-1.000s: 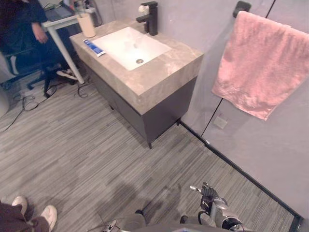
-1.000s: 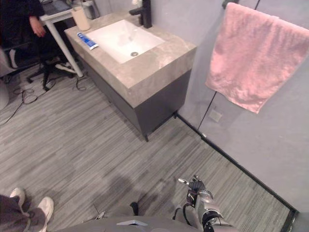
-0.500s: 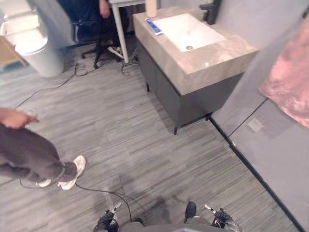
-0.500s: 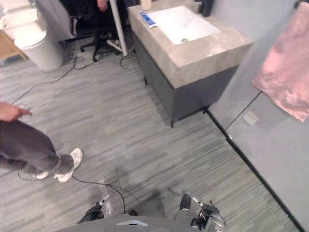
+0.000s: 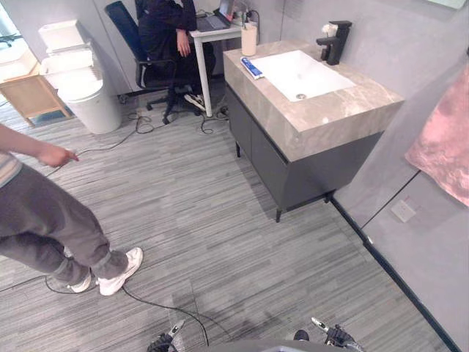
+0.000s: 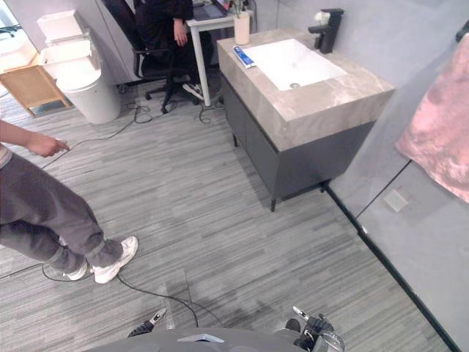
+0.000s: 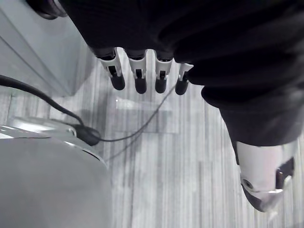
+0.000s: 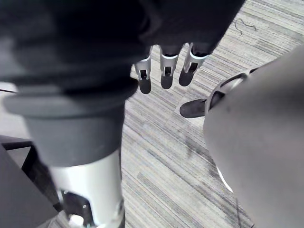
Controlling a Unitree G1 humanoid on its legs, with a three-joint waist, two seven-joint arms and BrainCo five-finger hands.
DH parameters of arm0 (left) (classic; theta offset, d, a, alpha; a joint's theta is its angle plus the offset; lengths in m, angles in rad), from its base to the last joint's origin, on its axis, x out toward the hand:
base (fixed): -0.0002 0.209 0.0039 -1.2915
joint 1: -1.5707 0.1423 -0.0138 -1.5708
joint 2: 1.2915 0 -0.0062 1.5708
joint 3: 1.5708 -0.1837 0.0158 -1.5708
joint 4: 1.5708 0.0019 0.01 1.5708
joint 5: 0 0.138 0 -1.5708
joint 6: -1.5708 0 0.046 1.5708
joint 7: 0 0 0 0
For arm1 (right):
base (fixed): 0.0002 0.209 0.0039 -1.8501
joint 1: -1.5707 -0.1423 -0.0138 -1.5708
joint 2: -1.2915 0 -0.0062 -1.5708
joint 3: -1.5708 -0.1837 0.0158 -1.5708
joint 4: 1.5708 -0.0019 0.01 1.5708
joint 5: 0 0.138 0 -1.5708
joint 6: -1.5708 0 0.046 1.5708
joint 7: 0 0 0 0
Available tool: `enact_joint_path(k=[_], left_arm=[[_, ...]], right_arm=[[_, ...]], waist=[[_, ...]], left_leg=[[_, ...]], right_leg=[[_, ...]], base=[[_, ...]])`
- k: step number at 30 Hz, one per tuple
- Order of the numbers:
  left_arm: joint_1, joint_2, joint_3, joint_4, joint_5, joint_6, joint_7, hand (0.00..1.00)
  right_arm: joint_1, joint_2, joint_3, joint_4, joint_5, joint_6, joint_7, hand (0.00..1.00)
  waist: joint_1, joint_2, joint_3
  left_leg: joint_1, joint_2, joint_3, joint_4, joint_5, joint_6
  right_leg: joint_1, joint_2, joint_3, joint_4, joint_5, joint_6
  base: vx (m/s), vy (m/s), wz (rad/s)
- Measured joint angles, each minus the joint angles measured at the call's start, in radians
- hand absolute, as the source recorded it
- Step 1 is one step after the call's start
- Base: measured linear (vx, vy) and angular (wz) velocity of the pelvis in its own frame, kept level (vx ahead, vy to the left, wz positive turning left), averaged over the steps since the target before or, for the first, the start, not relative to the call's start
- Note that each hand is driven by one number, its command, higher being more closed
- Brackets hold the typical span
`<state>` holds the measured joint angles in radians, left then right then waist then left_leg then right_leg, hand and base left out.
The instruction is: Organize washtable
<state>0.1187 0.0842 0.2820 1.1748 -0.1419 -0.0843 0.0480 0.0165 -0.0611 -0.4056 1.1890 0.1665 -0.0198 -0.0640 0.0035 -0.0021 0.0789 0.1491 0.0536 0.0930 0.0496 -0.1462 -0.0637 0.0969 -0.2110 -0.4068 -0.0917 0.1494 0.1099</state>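
Seemingly well short of the work, the robot looks across grey plank floor at the washtable. On the left a standing person is cut off at the frame edge, with a white toilet beyond and a seated person at a white desk. On the washtable a pale cup stands at the far left corner. A blue tube lies along the left edge just beside the white basin; its print is too small to read. A black tap rises at the far edge behind the basin. A pink towel hangs on the wall to the right, partly cut off. Both eye views show the hands as small shapes at the bottom edge. The wrist views give them plainly: the left hand hangs over the floor with fingers straight, side by side and empty, and the right hand does the same.
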Motion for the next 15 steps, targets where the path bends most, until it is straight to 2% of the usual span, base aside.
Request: enact_joint_path(k=[1, 2, 3, 4, 5, 6, 7, 8, 9, 10, 11, 12, 13, 15], left_arm=[[0.0, 0.002, 0.001, -0.001, 0.0, -0.001, -0.001, 0.0], [0.001, 0.006, 0.007, -0.003, 0.0, -0.002, -0.004, 0.0], [0.001, 0.007, 0.021, -0.006, -0.002, -0.001, -0.008, 0.0], [0.001, 0.009, 0.025, -0.01, -0.004, -0.001, -0.01, 0.0], [0.004, 0.013, 0.032, -0.01, -0.009, -0.002, -0.015, 0.0], [0.007, 0.011, 0.035, -0.008, -0.013, 0.0, -0.015, 0.0], [0.014, 0.013, 0.039, -0.009, -0.044, -0.001, -0.016, 0.0], [0.018, 0.015, 0.044, -0.01, -0.071, -0.001, -0.015, 0.0], [0.024, 0.013, 0.048, -0.012, -0.104, 0.0, -0.012, 0.0], [0.024, 0.016, 0.063, -0.015, -0.132, 0.001, -0.006, 0.0], [0.021, 0.015, 0.062, -0.019, -0.141, 0.0, -0.006, 0.0], [0.002, 0.017, 0.063, -0.019, -0.154, 0.001, -0.008, 0.0], [-0.023, 0.018, 0.062, -0.018, -0.155, 0.0, -0.006, 0.0], [-0.057, 0.015, 0.057, -0.027, -0.121, -0.001, -0.008, 0.0]], right_arm=[[-0.001, 0.0, 0.005, 0.0, 0.0, 0.0, 0.001, 0.0], [-0.009, 0.001, 0.009, 0.0, 0.0, 0.0, 0.003, 0.0], [-0.018, 0.002, 0.006, -0.002, 0.001, -0.001, 0.003, 0.0], [-0.02, 0.002, 0.001, -0.002, 0.001, -0.002, 0.001, 0.0], [-0.015, 0.002, -0.009, -0.003, 0.009, -0.002, -0.002, 0.0], [-0.012, 0.007, -0.02, -0.006, 0.011, -0.003, -0.003, 0.0], [0.002, 0.029, -0.03, -0.031, 0.013, -0.021, -0.006, 0.0], [0.01, 0.031, -0.031, -0.052, 0.023, -0.031, -0.005, 0.0], [0.013, 0.037, -0.033, -0.053, 0.049, -0.04, -0.005, 0.0], [0.01, 0.042, -0.035, -0.05, 0.053, -0.042, -0.005, 0.0], [0.009, 0.045, -0.035, -0.05, 0.056, -0.042, -0.004, 0.0], [0.01, 0.051, -0.052, -0.046, 0.084, -0.044, -0.005, 0.0], [0.009, 0.051, -0.085, -0.032, 0.09, -0.043, -0.005, 0.0], [0.024, 0.051, -0.14, -0.005, 0.086, -0.031, -0.006, 0.0]], waist=[[0.005, -0.003, -0.002], [0.012, -0.023, 0.0], [0.011, -0.029, 0.0], [0.01, -0.033, 0.002], [0.012, -0.05, 0.009], [0.014, -0.049, 0.016], [0.017, -0.054, 0.02], [0.014, -0.06, 0.023], [0.017, -0.057, 0.031], [0.019, -0.07, 0.037], [0.018, -0.073, 0.038], [0.009, -0.083, 0.046], [0.004, -0.085, 0.059], [-0.008, -0.092, 0.063]], left_leg=[[-0.002, -0.003, -0.003, 0.0, -0.001, 0.001], [-0.015, -0.015, -0.017, 0.0, -0.009, 0.012], [-0.042, -0.032, -0.037, 0.015, -0.03, 0.029], [-0.048, -0.043, -0.055, 0.021, -0.034, 0.035], [-0.048, -0.07, -0.089, 0.031, -0.042, 0.048], [-0.033, -0.073, -0.113, 0.032, -0.045, 0.053], [-0.019, -0.074, -0.131, 0.032, -0.049, 0.062], [-0.009, -0.073, -0.144, 0.034, -0.051, 0.067], [0.01, -0.063, -0.165, 0.036, -0.062, 0.084], [0.016, -0.039, -0.179, 0.053, -0.08, 0.089], [0.015, -0.025, -0.186, 0.054, -0.089, 0.084], [0.022, -0.007, -0.202, 0.047, -0.098, 0.085], [0.034, -0.002, -0.211, 0.026, -0.101, 0.086], [0.044, -0.009, -0.223, 0.003, -0.125, 0.08]], right_leg=[[0.0, -0.003, -0.006, 0.0, -0.002, -0.002], [-0.018, -0.023, -0.021, 0.029, -0.038, 0.004], [-0.064, -0.058, -0.03, 0.125, -0.091, 0.015], [-0.082, -0.078, -0.033, 0.175, -0.116, 0.017], [-0.105, -0.13, -0.039, 0.286, -0.167, 0.018], [-0.15, -0.171, -0.032, 0.443, -0.181, -0.043], [-0.229, -0.2, 0.027, 0.631, -0.152, -0.153], [-0.274, -0.21, 0.074, 0.721, -0.116, -0.178], [-0.334, -0.2, 0.135, 0.838, -0.138, -0.136], [-0.381, -0.146, 0.155, 0.884, -0.211, -0.08], [-0.396, -0.115, 0.149, 0.853, -0.231, -0.072], [-0.423, -0.07, 0.107, 0.74, -0.235, -0.066], [-0.436, -0.039, 0.066, 0.544, -0.203, -0.033], [-0.43, -0.006, 0.08, 0.237, -0.126, 0.02]], base=[[-0.02, 0.045, 0.13], [-0.02, 0.065, 0.3], [-0.01, 0.088, 0.38], [0.03, 0.106, 0.62], [0.05, 0.094, 0.66], [0.06, 0.145, 0.8], [0.03, 0.153, 0.64], [0.02, 0.1, 0.53], [-0.04, -0.045, 0.37], [-0.07, -0.109, 0.29], [0.01, -0.142, 0.35], [-0.04, -0.107, 0.33], [-0.08, -0.092, 0.3], [-0.05, -0.146, 0.5]])
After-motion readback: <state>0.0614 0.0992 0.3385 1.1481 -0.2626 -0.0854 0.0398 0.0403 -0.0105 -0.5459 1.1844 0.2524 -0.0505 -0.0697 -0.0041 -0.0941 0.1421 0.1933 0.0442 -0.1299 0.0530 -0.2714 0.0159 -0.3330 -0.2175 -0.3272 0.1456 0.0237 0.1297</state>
